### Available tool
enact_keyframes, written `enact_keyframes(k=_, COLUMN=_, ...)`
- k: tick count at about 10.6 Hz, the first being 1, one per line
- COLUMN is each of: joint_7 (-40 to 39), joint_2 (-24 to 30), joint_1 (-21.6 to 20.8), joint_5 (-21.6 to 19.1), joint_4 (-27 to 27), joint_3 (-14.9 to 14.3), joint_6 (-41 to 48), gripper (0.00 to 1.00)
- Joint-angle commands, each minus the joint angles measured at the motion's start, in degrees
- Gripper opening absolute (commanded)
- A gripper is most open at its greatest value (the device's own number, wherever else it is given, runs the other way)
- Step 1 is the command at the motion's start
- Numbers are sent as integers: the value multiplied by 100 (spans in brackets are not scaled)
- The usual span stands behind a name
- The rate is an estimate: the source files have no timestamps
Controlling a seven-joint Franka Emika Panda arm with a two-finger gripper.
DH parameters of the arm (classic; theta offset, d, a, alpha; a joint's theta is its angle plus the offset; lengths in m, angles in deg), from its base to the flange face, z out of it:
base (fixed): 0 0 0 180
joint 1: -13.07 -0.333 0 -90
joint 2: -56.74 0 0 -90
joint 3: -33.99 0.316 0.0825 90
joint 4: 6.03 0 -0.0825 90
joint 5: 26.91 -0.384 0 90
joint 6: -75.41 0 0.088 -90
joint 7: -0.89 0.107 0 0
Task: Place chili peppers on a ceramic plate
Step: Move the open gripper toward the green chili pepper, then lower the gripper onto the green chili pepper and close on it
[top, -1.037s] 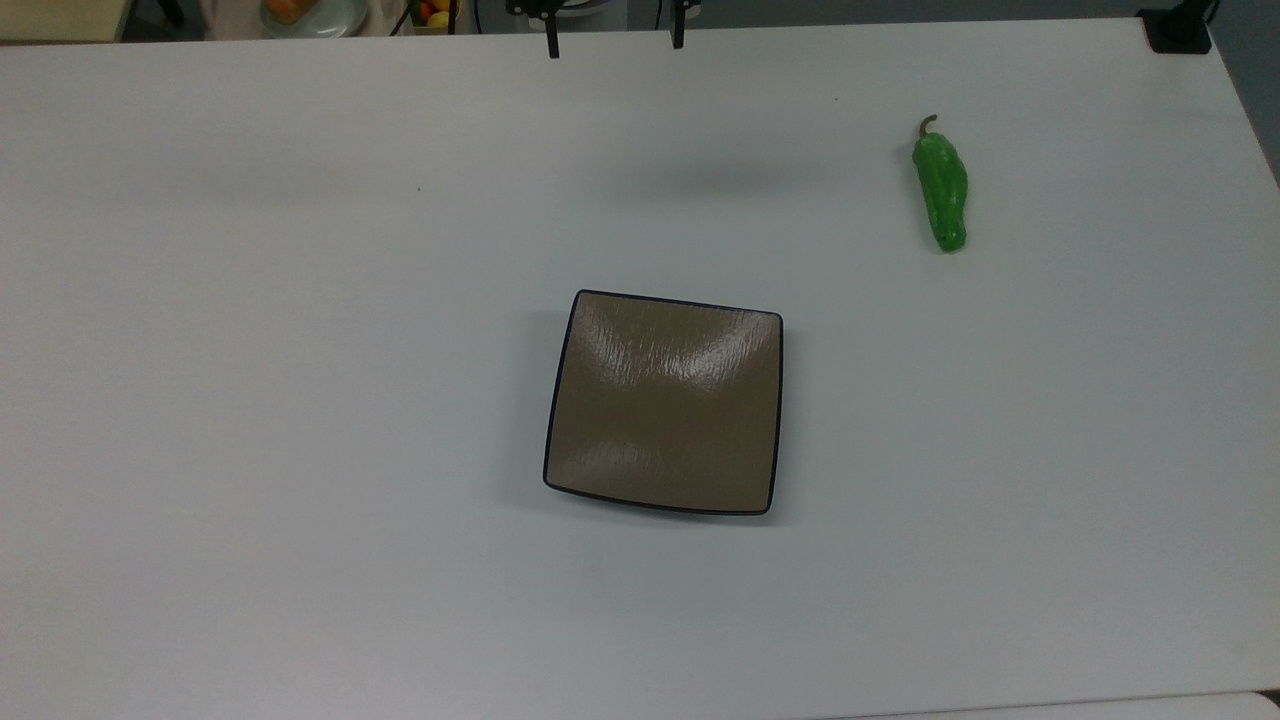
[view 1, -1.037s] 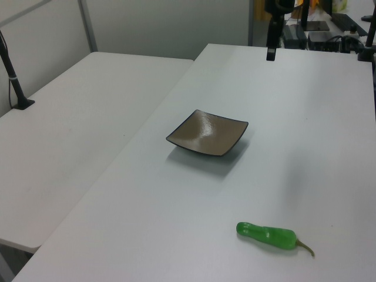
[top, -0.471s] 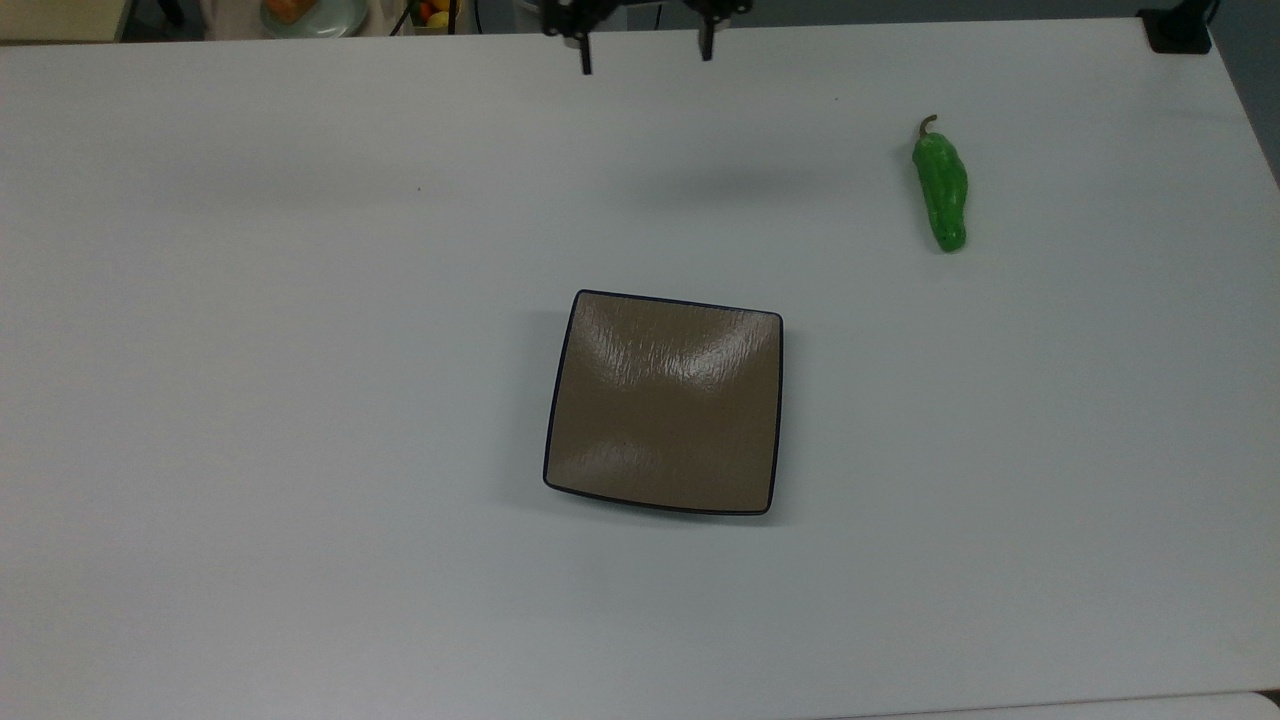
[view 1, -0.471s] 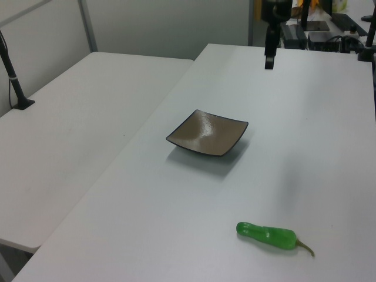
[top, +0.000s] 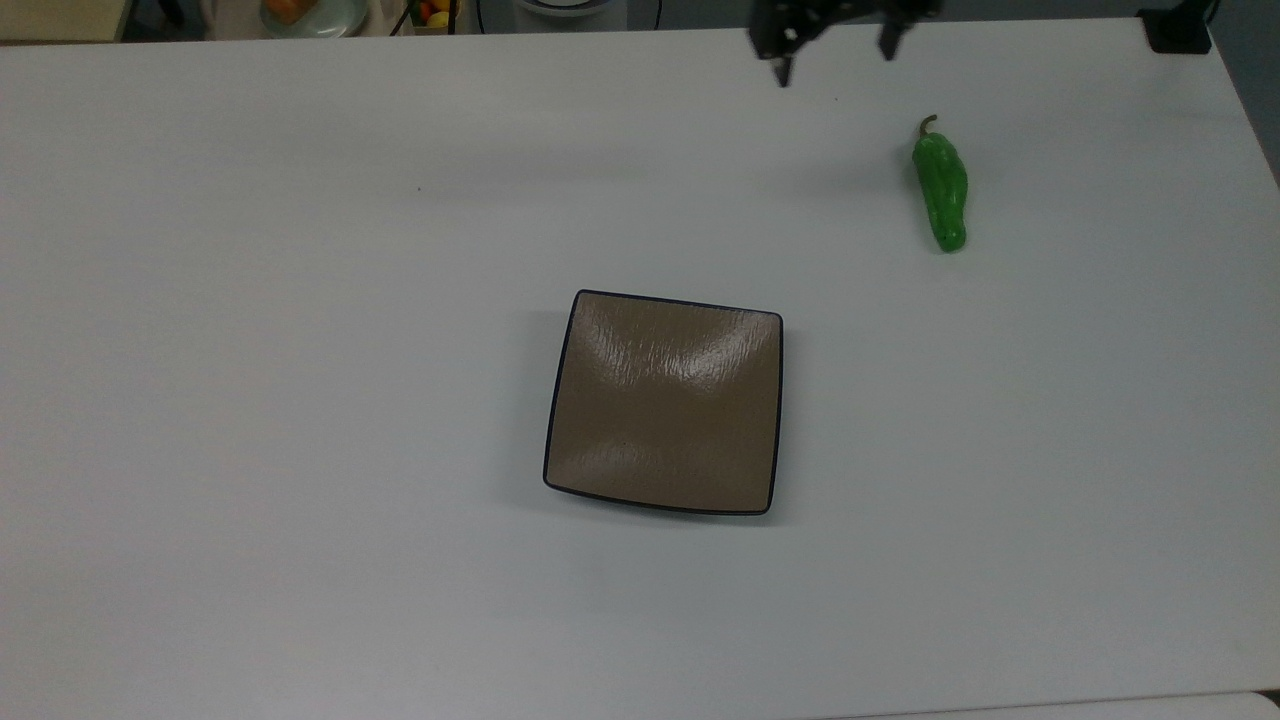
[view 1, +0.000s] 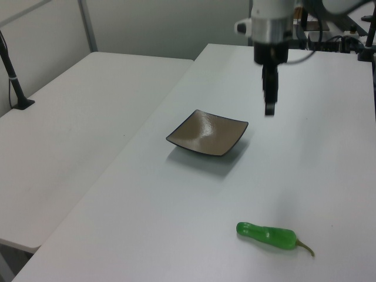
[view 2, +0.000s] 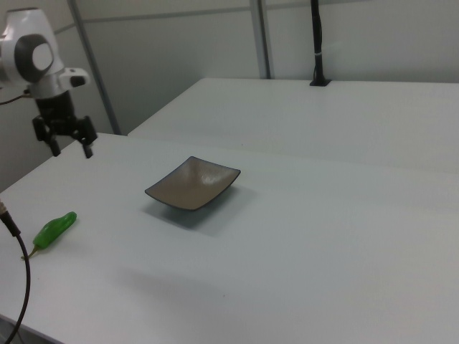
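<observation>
While apart: pepper [top: 940, 190], plate [top: 665, 400].

Even, diffuse overhead light is cast across the white table [top: 300, 400], which is rendered bright with a faint bluish tint in the top view. A broad streaked glare is seen on the far half of the ceramic plate [top: 665, 400], repeated as a pale sheen in the left view [view 1: 207, 133] and the right view [view 2: 193, 183]. Soft, blurred-edged shadows are thrown beside the plate and under the chili pepper [top: 941, 190]. A faint, diffuse shadow is laid on the table below the gripper [top: 833, 62]. The gripper [view 1: 269, 97] is slightly smeared by motion blur in the left view. The pictures are mildly grainy and soft overall.
</observation>
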Motion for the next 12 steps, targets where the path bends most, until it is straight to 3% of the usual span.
enact_keyframes(k=1, joint_7=1171, joint_2=-538, joint_1=-450, joint_5=43, joint_4=5, joint_3=209, joint_6=-783, gripper=100)
enact_keyframes(k=6, joint_7=1798, joint_2=-1356, joint_1=-1101, joint_5=175, joint_4=-4, joint_3=227, joint_6=-1259, gripper=100)
enact_keyframes(k=12, joint_7=2397, joint_2=-2261, joint_1=-1357, joint_5=649, joint_4=-39, joint_3=254, joint_6=-1594, gripper=100)
